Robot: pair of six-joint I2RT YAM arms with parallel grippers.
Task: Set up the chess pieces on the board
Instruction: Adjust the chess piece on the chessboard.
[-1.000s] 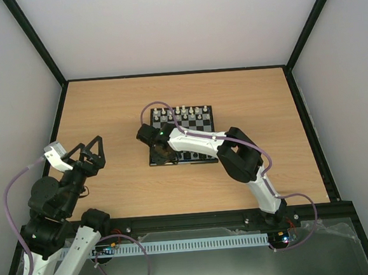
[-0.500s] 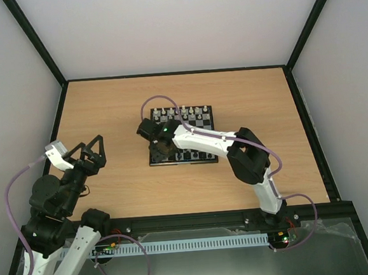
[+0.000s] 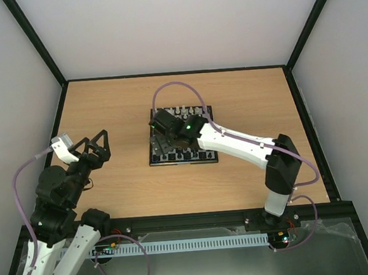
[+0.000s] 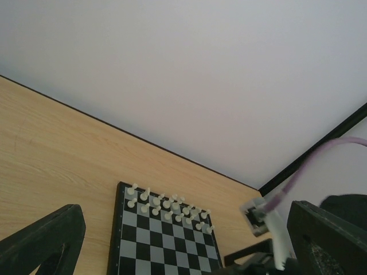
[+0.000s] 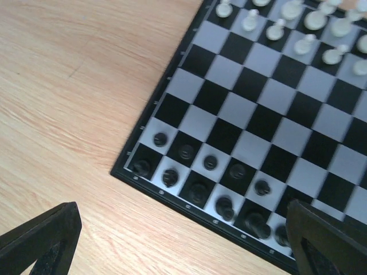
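Note:
The board lies mid-table. Black chess pieces stand along its near edge, white pieces along the far edge. My right gripper hovers open over the board's left half with nothing between its fingers. In the right wrist view the black chess pieces fill two rows at the corner of the board, below the open right gripper. My left gripper is raised and open, well left of the board. Its view looks between the wide-apart fingers at the board.
White pieces crowd the board's far rows, also the white pieces at the top of the right wrist view. Black frame rails border the wooden table. A purple cable loops above the right wrist.
My right gripper has opened and risen nearly straight up over the board's left part, the elbow drawing back to the right. The left arm has shifted slightly right.

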